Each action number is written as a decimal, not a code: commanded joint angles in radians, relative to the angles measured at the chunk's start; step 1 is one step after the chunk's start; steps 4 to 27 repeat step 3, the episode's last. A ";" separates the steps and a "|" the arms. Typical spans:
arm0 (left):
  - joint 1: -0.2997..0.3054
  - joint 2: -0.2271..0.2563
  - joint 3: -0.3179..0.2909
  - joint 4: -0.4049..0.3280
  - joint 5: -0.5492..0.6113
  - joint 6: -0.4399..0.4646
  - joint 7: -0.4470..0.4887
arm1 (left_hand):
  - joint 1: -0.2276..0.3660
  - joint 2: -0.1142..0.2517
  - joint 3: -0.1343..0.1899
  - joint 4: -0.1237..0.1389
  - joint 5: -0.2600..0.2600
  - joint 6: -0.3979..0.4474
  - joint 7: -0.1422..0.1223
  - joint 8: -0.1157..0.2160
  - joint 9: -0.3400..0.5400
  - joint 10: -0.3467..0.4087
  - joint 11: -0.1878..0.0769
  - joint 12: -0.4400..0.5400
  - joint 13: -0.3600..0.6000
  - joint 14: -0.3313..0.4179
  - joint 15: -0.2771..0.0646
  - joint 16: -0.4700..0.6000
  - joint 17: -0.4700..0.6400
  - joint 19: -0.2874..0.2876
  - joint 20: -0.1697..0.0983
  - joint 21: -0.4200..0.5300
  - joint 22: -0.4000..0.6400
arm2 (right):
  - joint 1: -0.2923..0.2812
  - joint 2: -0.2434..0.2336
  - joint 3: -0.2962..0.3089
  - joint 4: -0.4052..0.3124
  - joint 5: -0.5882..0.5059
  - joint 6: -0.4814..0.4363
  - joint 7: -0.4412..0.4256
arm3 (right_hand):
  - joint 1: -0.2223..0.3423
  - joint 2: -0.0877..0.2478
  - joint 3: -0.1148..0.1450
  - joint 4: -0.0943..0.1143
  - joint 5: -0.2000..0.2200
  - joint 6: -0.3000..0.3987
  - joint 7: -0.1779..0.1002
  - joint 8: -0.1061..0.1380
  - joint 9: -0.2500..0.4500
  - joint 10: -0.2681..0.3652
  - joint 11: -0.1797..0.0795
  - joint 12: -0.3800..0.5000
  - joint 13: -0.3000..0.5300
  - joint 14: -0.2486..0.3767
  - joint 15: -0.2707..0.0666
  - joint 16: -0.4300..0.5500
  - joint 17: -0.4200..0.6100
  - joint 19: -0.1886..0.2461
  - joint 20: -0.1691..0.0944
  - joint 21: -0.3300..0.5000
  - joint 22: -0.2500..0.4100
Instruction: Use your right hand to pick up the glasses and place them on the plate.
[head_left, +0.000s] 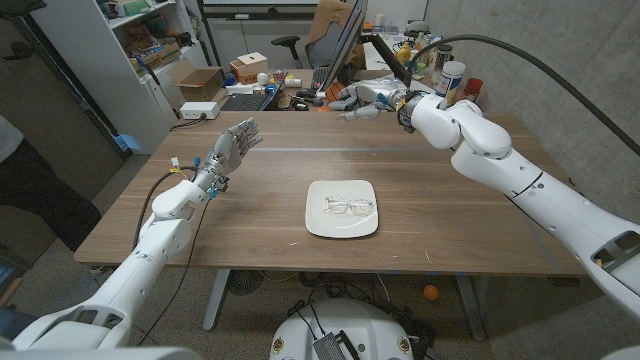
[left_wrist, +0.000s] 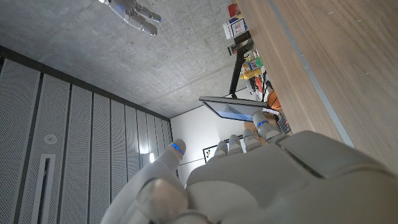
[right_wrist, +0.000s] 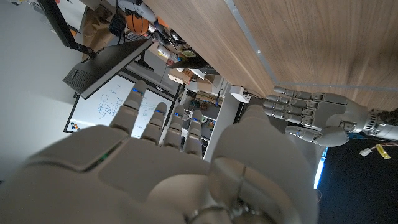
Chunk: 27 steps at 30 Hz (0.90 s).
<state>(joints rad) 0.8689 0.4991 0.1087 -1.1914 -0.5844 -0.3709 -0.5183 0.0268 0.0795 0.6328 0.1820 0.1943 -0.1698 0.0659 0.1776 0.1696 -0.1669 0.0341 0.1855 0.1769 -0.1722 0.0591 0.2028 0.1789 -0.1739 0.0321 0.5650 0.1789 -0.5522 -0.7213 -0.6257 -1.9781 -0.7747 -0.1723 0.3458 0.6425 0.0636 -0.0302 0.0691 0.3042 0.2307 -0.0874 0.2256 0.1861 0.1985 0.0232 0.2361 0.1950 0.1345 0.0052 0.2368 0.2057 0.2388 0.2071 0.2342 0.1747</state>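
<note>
The glasses (head_left: 349, 206), thin-framed and clear, lie on the white square plate (head_left: 322, 226) near the table's middle front. My right hand (head_left: 365, 99) hovers at the far edge of the table, well behind the plate, fingers stretched out and empty; its palm (right_wrist: 155, 168) shows in the right wrist view. My left hand (head_left: 229, 148) is raised over the left part of the table, fingers apart, holding nothing; it also appears as the left hand (right_wrist: 311, 115) in the right wrist view and from behind as my left hand (left_wrist: 261, 174).
The wooden table (head_left: 450, 220) is bare around the plate. Behind its far edge stand a monitor (head_left: 345, 40), cardboard boxes (head_left: 200, 80), a keyboard (head_left: 245, 100) and bottles (head_left: 452, 80). A shelf (head_left: 120, 50) stands at the back left.
</note>
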 joint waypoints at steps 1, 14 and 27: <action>-0.004 0.011 -0.015 0.029 -0.008 -0.032 -0.043 | -0.009 0.097 0.001 -0.001 0.005 -0.046 -0.004 0.005 0.004 -0.082 0.000 0.007 0.003 -0.061 0.002 -0.004 0.002 -0.031 0.010 -0.003 0.002 | -0.036 0.010 -0.005 -0.045 -0.023 -0.090 -0.012 | -0.005 -0.004 -0.005 0.002 0.004 0.018 -0.002 0.005 0.000 0.012 -0.003 0.005 0.003 0.014 -0.001 0.007 0.002 0.019 0.000 0.004 0.003; -0.004 0.007 -0.017 0.032 -0.010 -0.039 -0.046 | -0.009 0.097 0.001 -0.001 0.005 -0.046 -0.004 0.005 0.004 -0.083 0.000 0.007 0.003 -0.060 0.002 -0.004 0.002 -0.031 0.009 -0.003 0.002 | -0.041 0.006 -0.004 -0.051 -0.026 -0.096 -0.015 | -0.006 -0.004 -0.005 0.003 0.005 0.018 -0.001 0.005 0.000 0.013 -0.003 0.005 0.003 0.015 -0.001 0.007 0.002 0.022 0.001 0.004 0.003; -0.004 0.007 -0.017 0.032 -0.010 -0.039 -0.046 | -0.009 0.097 0.001 -0.001 0.005 -0.046 -0.004 0.005 0.004 -0.083 0.000 0.007 0.003 -0.060 0.002 -0.004 0.002 -0.031 0.009 -0.003 0.002 | -0.041 0.006 -0.004 -0.051 -0.026 -0.096 -0.015 | -0.006 -0.004 -0.005 0.003 0.005 0.018 -0.001 0.005 0.000 0.013 -0.003 0.005 0.003 0.015 -0.001 0.007 0.002 0.022 0.001 0.004 0.003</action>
